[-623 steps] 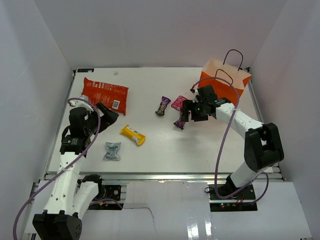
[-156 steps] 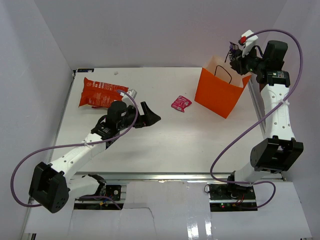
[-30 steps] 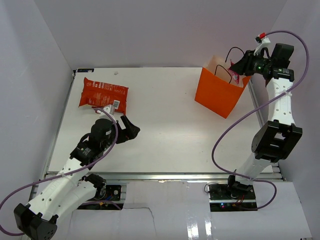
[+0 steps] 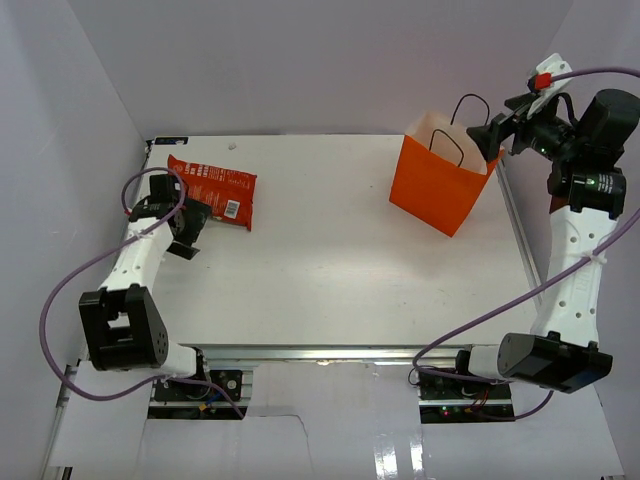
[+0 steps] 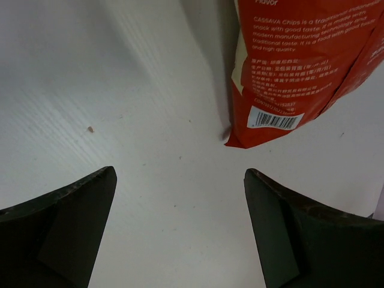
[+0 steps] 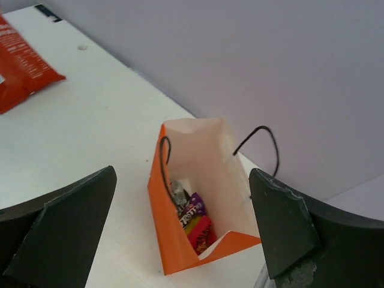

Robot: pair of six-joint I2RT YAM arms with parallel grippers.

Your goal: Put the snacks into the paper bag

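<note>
1. One red-orange chip bag point(image 4: 210, 188), at the upper left of the top view.
2. One orange paper bag point(image 4: 438, 188), at the upper right, with two black loop handles point(image 6: 163, 157).
3. Four candy wrappers can be counted inside it: one silver wrapper point(image 6: 179, 193), one purple wrapper point(image 6: 193, 207), one yellow wrapper and one pink-red wrapper point(image 6: 201, 233). Whether more lie beneath cannot be told.
4. Two robot arms: the left arm point(image 4: 140, 262) at the left edge and the right arm point(image 4: 570, 270) at the right edge.
5. Two tools: the left tool point(image 5: 180, 180) and the right tool point(image 6: 180, 180), each with two fingers.
6. One white surface point(image 4: 330, 270).
</note>
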